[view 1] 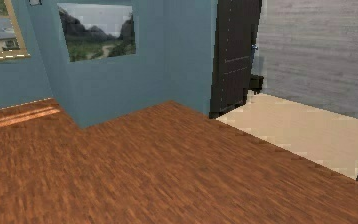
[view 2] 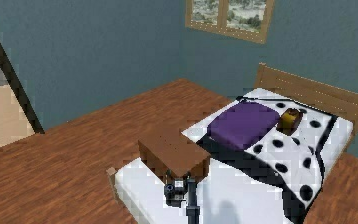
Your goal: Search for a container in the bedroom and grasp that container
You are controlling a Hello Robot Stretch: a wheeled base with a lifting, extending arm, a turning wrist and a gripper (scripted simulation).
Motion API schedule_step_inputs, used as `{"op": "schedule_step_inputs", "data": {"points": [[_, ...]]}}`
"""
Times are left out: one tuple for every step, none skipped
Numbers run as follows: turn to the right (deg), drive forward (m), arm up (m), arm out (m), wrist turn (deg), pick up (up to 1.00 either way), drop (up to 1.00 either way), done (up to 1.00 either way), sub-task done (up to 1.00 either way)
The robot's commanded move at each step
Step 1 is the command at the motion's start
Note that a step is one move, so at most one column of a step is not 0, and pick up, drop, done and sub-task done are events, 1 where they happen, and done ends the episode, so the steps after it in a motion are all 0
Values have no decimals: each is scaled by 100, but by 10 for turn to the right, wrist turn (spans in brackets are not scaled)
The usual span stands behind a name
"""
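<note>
A bed (view 2: 237,185) with a white cover spotted black stands against the teal wall in the arm side view. A brown box-shaped thing (view 2: 172,152) sits at its foot end. Farther up, a small brown and yellow object (view 2: 291,119) lies beside a purple cushion (view 2: 245,123) near the wooden headboard (view 2: 317,92). The dark arm (view 2: 195,208) rises from the bottom edge, and my gripper (view 2: 174,189) is just below the brown box, over the bed cover. I cannot tell whether it holds anything.
The wood floor (view 1: 137,165) runs to teal walls. A landscape picture (view 1: 97,30) hangs ahead and a window (view 1: 5,28) is at the far left. A dark open door (view 1: 235,55) leads to a beige-floored room (view 1: 297,125). Another window (view 2: 230,15) is above the bed.
</note>
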Motion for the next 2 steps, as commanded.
{"op": "schedule_step_inputs", "data": {"points": [[0, 0, 10, 0, 0, 0, 0, 0, 0], [0, 0, 0, 0, 0, 0, 0, 100, 0]]}}
